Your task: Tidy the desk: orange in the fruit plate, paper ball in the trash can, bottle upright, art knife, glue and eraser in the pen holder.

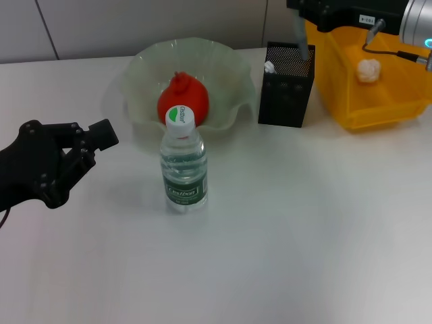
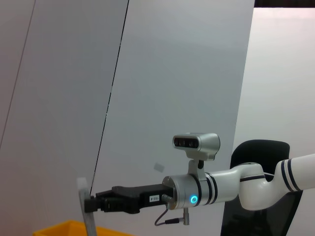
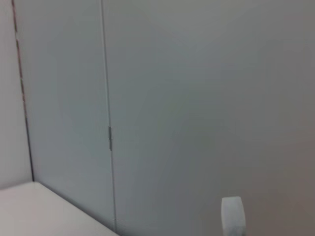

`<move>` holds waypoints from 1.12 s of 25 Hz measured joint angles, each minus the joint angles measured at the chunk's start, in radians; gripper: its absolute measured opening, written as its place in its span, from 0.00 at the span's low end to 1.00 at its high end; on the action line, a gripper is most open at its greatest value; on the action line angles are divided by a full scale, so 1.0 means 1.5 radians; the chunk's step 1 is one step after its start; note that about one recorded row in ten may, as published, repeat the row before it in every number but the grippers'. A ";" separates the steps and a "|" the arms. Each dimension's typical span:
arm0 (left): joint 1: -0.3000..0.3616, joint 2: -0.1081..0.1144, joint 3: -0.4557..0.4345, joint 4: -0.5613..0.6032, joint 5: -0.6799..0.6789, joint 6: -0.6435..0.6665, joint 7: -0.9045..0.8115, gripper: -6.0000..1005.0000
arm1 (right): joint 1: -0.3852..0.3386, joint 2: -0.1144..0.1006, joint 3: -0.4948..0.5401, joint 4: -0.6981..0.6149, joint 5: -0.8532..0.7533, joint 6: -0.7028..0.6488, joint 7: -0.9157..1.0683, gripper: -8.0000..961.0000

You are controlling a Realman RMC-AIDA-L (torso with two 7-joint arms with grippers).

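Note:
The orange (image 1: 182, 99) lies in the pale-green fruit plate (image 1: 145, 67). In front of the plate the bottle (image 1: 183, 167) stands upright. A paper ball (image 1: 368, 69) rests inside the yellow trash can (image 1: 378, 108). My right gripper (image 1: 302, 19) hangs above the black mesh pen holder (image 1: 285, 91), shut on a thin grey art knife (image 1: 302, 42) whose lower end dips into the holder's mouth. The left wrist view shows that same gripper (image 2: 92, 204) clamped on the art knife (image 2: 88, 211). My left gripper (image 1: 88, 145) hangs shut at the table's left. Glue and eraser are out of view.
Something small and white (image 1: 270, 66) pokes up at the pen holder's front left corner. The trash can stands directly right of the pen holder, its corner (image 2: 64, 228) visible in the left wrist view. Bare tabletop (image 1: 304, 236) stretches across the front and right.

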 joint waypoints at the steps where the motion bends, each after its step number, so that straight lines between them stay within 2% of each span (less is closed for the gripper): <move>1: 0.000 0.000 0.000 0.000 0.000 0.000 0.000 0.01 | 0.000 0.000 -0.001 0.000 -0.003 -0.006 -0.002 0.25; 8: 0.000 0.000 -0.001 -0.001 0.000 0.000 0.001 0.01 | 0.002 0.002 -0.013 0.001 -0.019 -0.036 -0.007 0.27; 20: 0.001 -0.001 -0.002 -0.001 0.000 0.000 0.001 0.01 | 0.009 0.002 -0.027 0.001 -0.025 -0.036 -0.003 0.30; 28: -0.001 -0.001 -0.002 -0.001 -0.001 0.001 0.002 0.01 | 0.019 0.001 -0.028 -0.006 -0.058 -0.068 0.055 0.32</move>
